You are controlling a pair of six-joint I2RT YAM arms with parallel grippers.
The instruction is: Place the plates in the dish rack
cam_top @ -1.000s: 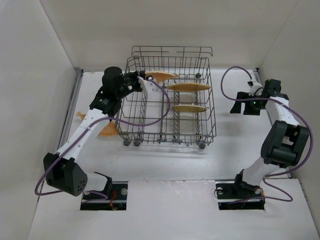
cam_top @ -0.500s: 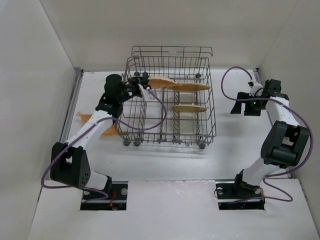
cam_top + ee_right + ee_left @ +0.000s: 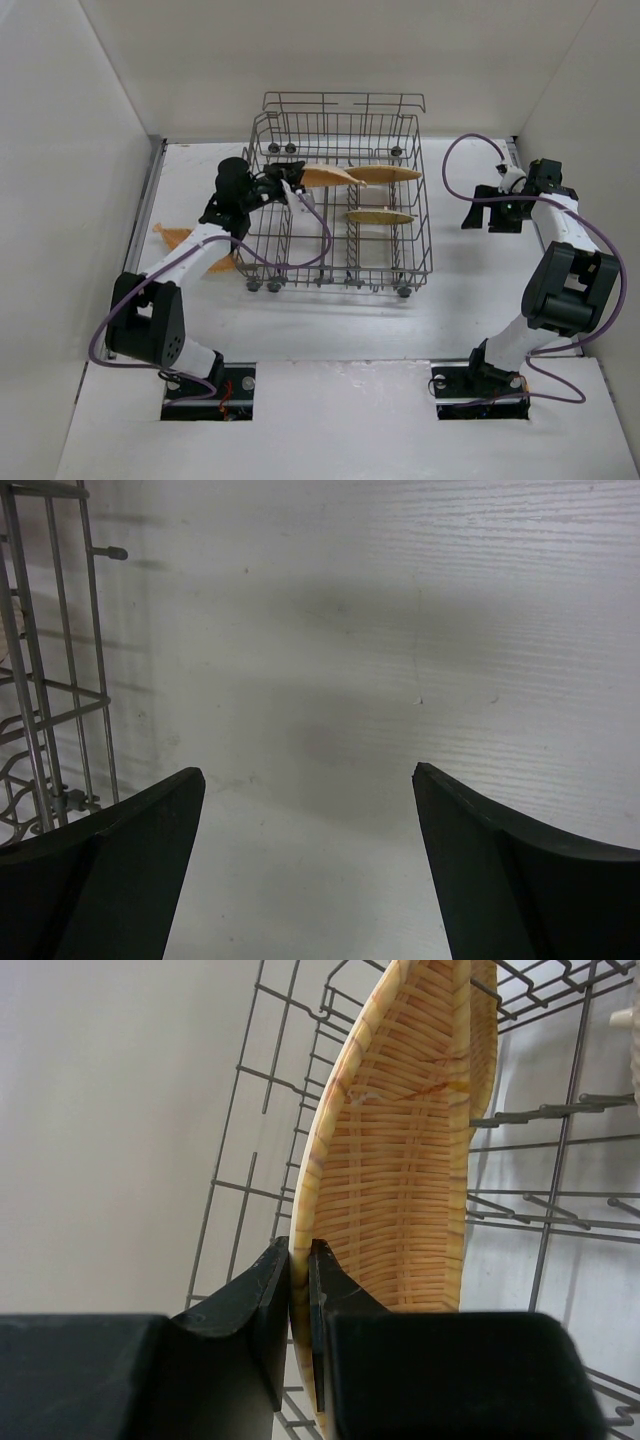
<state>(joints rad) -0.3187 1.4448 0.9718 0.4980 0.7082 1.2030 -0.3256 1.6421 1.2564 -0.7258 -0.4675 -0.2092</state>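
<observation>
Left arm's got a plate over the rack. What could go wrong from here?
1. The left claw pinches the leaf-shaped plate only at one end of its rim. The long free end may pivot or slip out.
2. Its tip sits close to a plate already racked, so lowering it could knock that one.
3. The dish rack wires run close around it, and the plate may catch on one rather than drop between tines.

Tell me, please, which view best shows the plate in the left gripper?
The left wrist view: the plate fills it, weave and pinched rim clear. Top external shows it small, at the dish rack; right wrist misses it.
</observation>
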